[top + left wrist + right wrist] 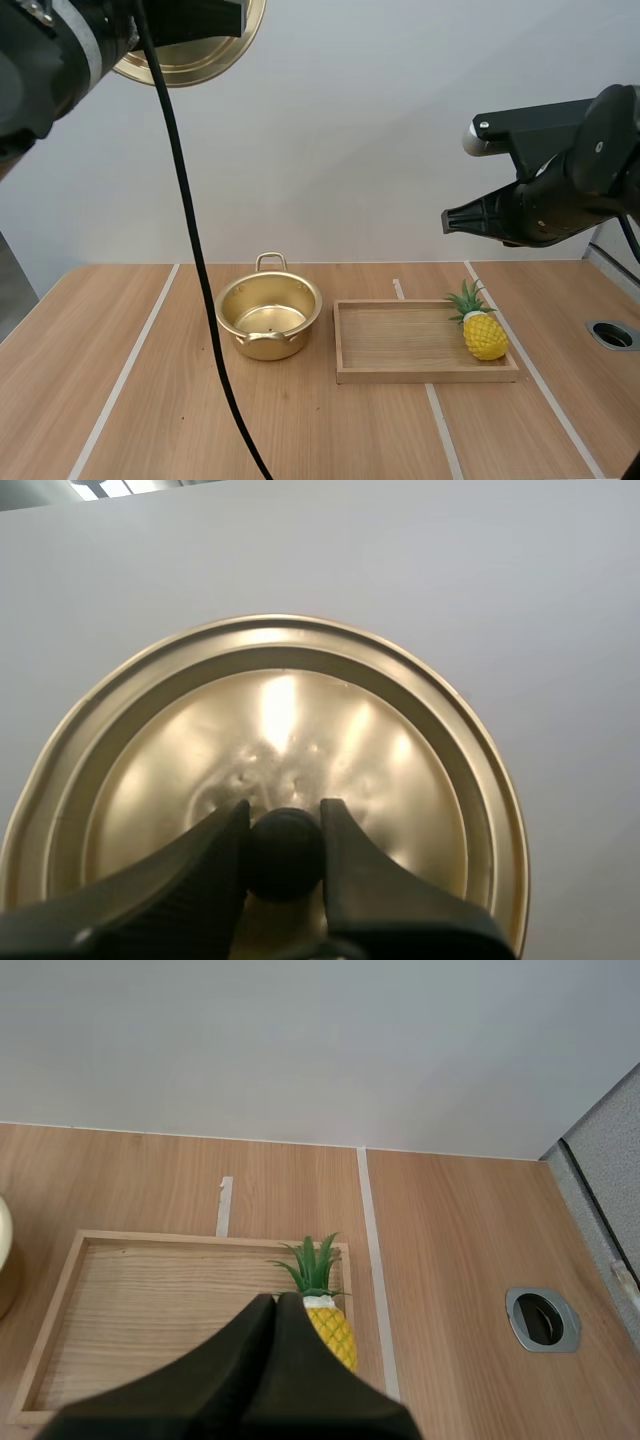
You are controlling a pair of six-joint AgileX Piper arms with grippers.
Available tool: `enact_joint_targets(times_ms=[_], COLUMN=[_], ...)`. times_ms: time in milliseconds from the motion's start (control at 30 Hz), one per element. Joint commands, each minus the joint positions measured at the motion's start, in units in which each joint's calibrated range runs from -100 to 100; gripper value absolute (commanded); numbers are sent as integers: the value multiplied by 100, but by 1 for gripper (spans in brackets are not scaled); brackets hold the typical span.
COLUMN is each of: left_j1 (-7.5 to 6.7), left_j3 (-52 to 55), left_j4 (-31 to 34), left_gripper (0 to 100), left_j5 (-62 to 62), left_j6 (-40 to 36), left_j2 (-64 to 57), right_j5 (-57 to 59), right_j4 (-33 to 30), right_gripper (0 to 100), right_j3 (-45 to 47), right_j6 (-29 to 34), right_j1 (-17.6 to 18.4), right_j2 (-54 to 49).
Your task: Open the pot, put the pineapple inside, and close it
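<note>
In wooden tray [400, 345], pineapple [484, 335], open pot [305, 330] beside

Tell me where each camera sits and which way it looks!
High view: behind and above the arm bases, looking forward and down at the table, open pot, wooden tray and pineapple; the right gripper and the raised lid show up high.
Left wrist view: rides the left arm, facing the lid's top; the left gripper pinches its black knob.
Right wrist view: rides the right arm, looking down past the shut right gripper at the pineapple in the wooden tray.
Shared: high and right wrist views both show wooden tray and pineapple.
</note>
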Motion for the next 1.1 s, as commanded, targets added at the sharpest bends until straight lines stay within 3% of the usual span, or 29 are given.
enact_joint_targets(times_ms=[0,200,233,333,367,600,1067], left_j1=[-18,-18,-18,-18,-18,-18,-18], left_j3=[-39,-39,-39,-39,-39,-39,-39], left_j4=[-69,-69,-69,-69,-69,-69,-69], left_gripper=[0,0,0,0,0,0,0], left_j5=[-162,-162,-162,-162,-162,-162,-162], left_j6=[-66,-66,-66,-66,-66,-66,-66], left_j2=[-44,-44,-44,-44,-44,-44,-44], right_j5=[66,344,344,344,393,890,-817], right_j4=[-76,-404,-495,-830,-933,-1141,-1403], right_gripper=[0,2,18,86,100,100,100], right_j3=[-41,-41,-41,-41,-41,272,1330], right_j6=[6,-114,-163,-164,-164,-151,-140], right_j1=[-23,-23,-23,-23,-23,-23,-23], right_j2=[-46,-46,-46,-46,-46,-46,572])
